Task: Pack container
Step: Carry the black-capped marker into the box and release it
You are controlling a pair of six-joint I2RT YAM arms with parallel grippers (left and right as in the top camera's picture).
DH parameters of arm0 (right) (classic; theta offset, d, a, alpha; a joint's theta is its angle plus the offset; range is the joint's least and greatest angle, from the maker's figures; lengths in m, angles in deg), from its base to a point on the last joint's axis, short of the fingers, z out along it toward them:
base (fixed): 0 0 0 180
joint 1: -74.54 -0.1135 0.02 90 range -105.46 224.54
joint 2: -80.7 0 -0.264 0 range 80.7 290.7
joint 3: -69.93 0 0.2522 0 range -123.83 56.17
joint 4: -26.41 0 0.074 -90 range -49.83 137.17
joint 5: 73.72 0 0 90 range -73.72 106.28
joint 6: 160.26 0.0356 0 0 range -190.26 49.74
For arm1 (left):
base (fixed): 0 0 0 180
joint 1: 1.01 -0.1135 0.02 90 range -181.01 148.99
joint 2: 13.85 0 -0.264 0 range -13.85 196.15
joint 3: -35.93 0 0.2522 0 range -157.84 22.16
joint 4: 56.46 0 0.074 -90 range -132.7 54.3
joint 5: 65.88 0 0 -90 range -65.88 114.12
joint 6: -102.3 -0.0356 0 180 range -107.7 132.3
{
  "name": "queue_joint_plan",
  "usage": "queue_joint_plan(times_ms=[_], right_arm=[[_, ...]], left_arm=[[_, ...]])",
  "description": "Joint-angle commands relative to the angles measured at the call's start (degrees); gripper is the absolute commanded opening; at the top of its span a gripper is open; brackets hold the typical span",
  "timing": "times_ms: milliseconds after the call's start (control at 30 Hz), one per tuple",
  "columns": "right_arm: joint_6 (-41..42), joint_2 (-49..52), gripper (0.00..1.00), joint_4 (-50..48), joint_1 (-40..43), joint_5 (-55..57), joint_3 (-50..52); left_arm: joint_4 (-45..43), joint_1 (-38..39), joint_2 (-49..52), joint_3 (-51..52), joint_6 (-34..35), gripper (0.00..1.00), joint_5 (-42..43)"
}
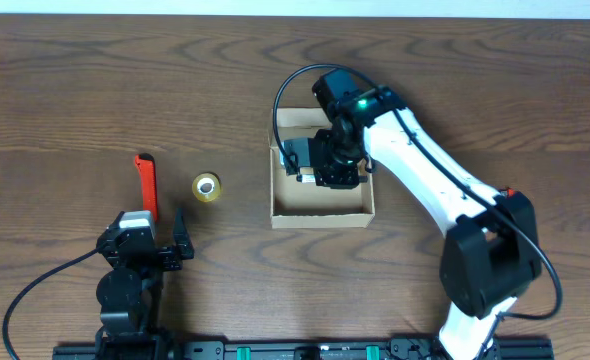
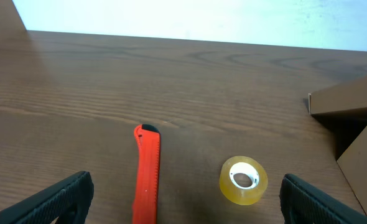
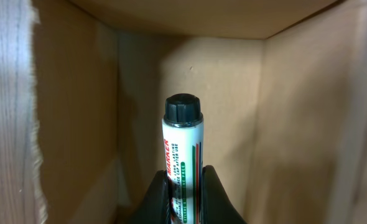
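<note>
The container (image 1: pixel 320 212) is an open tan cardboard box at the table's middle, its flap lid up at the back. My right gripper (image 1: pixel 327 165) reaches down into it and is shut on a white marker pen with a black cap (image 3: pixel 182 146), held inside the box walls (image 3: pixel 78 112). The marker's body shows faintly in the overhead view (image 1: pixel 297 155). My left gripper (image 1: pixel 153 238) is open and empty at the front left. In the left wrist view its fingertips (image 2: pixel 183 199) flank a red utility knife (image 2: pixel 146 174) and a roll of clear tape (image 2: pixel 243 180); a corner of the box (image 2: pixel 351 102) shows at the right.
The red utility knife (image 1: pixel 148 185) lies left of the box, the tape roll (image 1: pixel 206 187) between them. The table's far edge (image 2: pixel 183 37) runs along the back. Black cables loop near both arm bases.
</note>
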Motion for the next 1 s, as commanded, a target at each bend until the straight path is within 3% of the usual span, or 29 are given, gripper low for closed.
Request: queue_joint_plan(times_ms=[0, 267, 500, 833, 933, 967], right_arm=[[-1.99, 3.93, 0.01, -0.22, -0.26, -1.68, -1.07], [-2.16, 9.35, 0.01, -0.35, -0.31, -2.16, -1.07], [-0.63, 9.86, 0.38, -0.37, -0.31, -2.16, -1.07], [5.66, 3.32, 0.44, 2.51, 0.02, -2.32, -6.38], [12.9, -1.38, 0.7, 2.4, 2.19, -2.32, -9.64], [15.1, -2.45, 0.74, 2.38, 3.13, -2.32, -10.23]], left_arm=[[1.38, 0.22, -0.02, 1.27, 0.46, 0.95, -0.9], [1.36, 0.22, -0.02, 1.27, 0.48, 0.95, -0.87], [1.38, 0.22, -0.02, 1.27, 0.48, 0.95, -0.87], [1.36, 0.22, -0.02, 1.27, 0.48, 0.95, -0.87], [1.36, 0.22, -0.02, 1.27, 0.48, 0.95, -0.85], [1.38, 0.22, -0.02, 1.27, 0.48, 0.95, -0.85]])
